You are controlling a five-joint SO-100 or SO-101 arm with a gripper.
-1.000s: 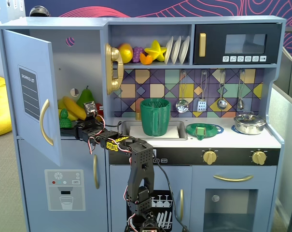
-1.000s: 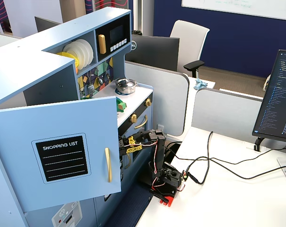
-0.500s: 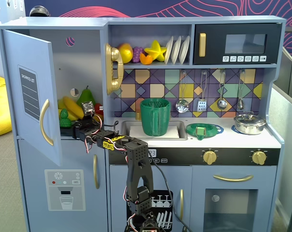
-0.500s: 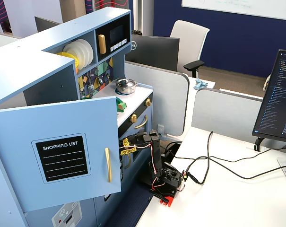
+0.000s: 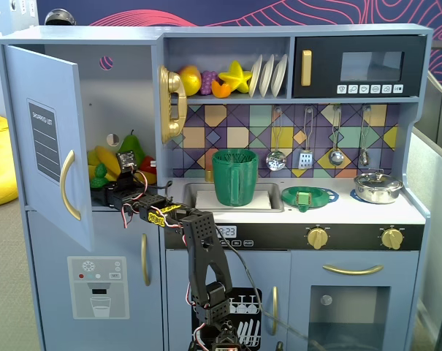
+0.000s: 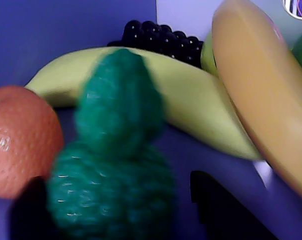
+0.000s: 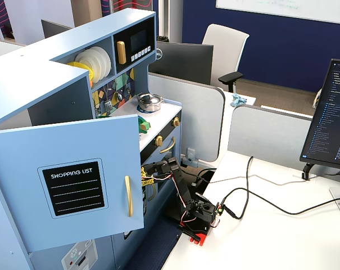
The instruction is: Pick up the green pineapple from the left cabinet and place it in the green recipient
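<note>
**Arm reaches into the open cupboard, pineapple between its fingers**

At the left of a fixed view, the left cabinet (image 5: 42, 139) stands with its door swung open. On its shelf, at the middle left of the frame, the green pineapple (image 5: 98, 176) stands upright beside a banana (image 5: 109, 162) and a dark green pear (image 5: 130, 145). The gripper (image 5: 104, 191) sits just at the pineapple, with the black arm stretching back to the lower centre.

In the wrist view the pineapple (image 6: 113, 175) fills the lower left, blurred, crown upward. An orange (image 6: 21, 137) touches its left side, a yellow banana (image 6: 190, 105) lies behind it, and dark grapes (image 6: 153, 35) sit at the top centre. Two dark fingertips (image 6: 215, 205) show at the bottom edge, one on each side of the pineapple, spread apart and not pressed on it.

Right of centre in the fixed view, the green recipient (image 5: 235, 177) stands upright in the sink (image 5: 268, 197), well apart from the pineapple.
</note>
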